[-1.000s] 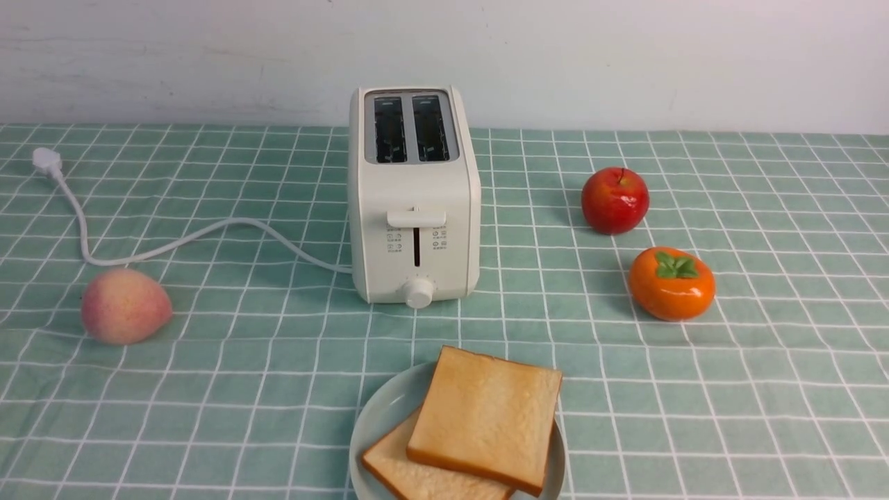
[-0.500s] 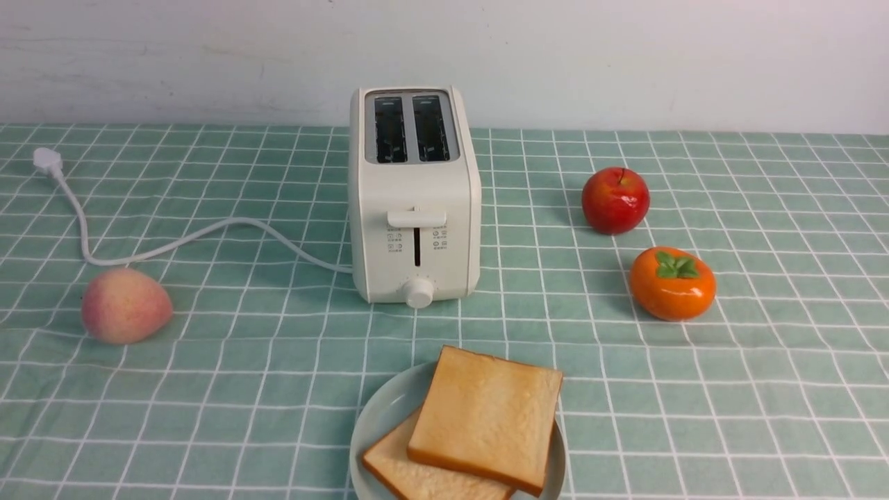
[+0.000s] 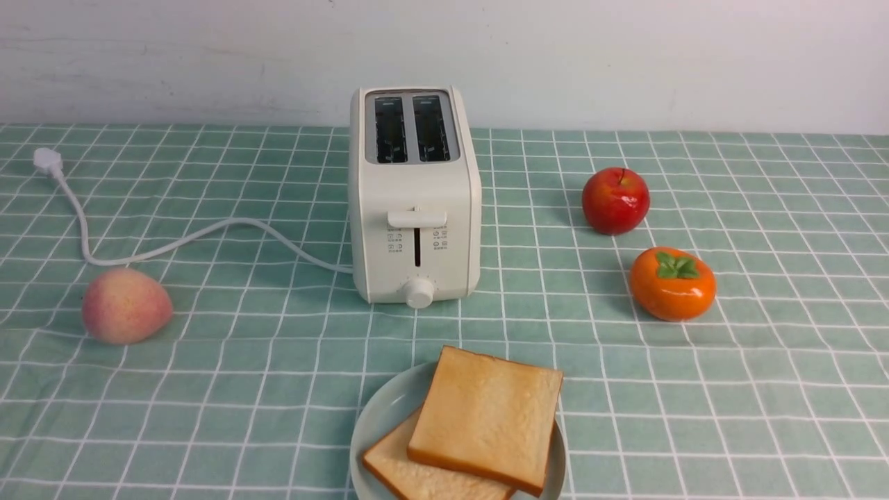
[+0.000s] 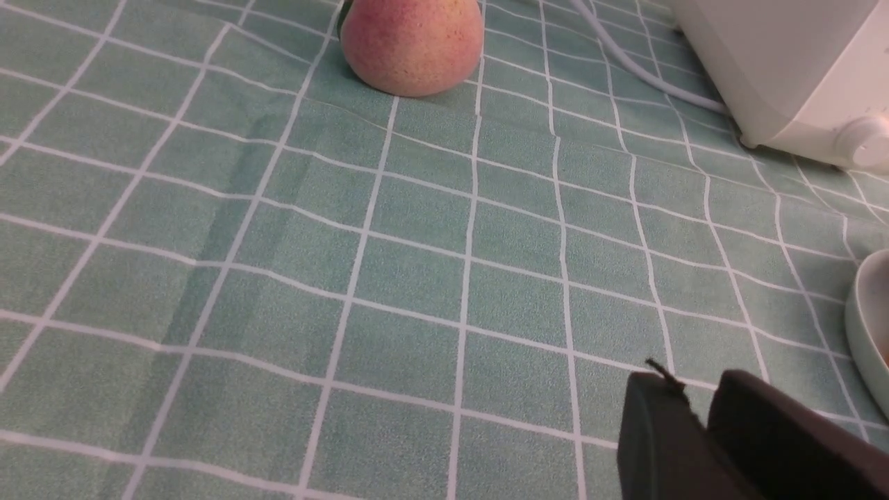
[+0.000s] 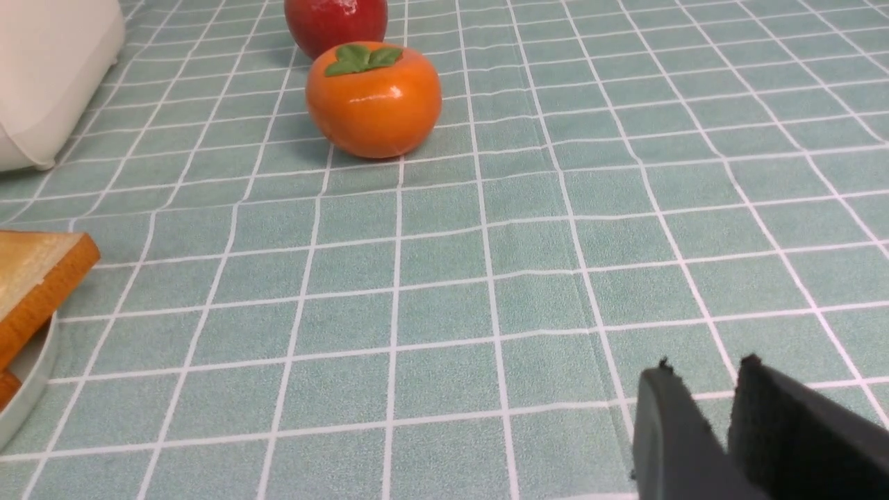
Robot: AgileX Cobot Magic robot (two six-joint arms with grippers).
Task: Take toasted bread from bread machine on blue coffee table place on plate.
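Observation:
Two slices of toasted bread lie overlapped on the plate [image 3: 385, 417] at the near middle of the blue coffee table [image 3: 208, 389]: the upper slice [image 3: 486, 417] rests on the lower slice [image 3: 417, 476]. Behind them stands the bread machine [image 3: 414, 194], both slots empty. Neither gripper shows in the front view. In its wrist view my left gripper [image 4: 694, 385] hovers over bare cloth beside the plate rim [image 4: 868, 319], its jaws slightly apart and empty. My right gripper [image 5: 705, 371] hangs over the cloth well apart from the toast [image 5: 31, 278], slightly open and holding nothing.
A peach [image 3: 126, 305] lies at the left, near the toaster's white cord [image 3: 208, 232] and plug [image 3: 47, 161]. A red apple [image 3: 615, 200] and an orange persimmon [image 3: 671, 283] sit at the right. A white wall backs the table.

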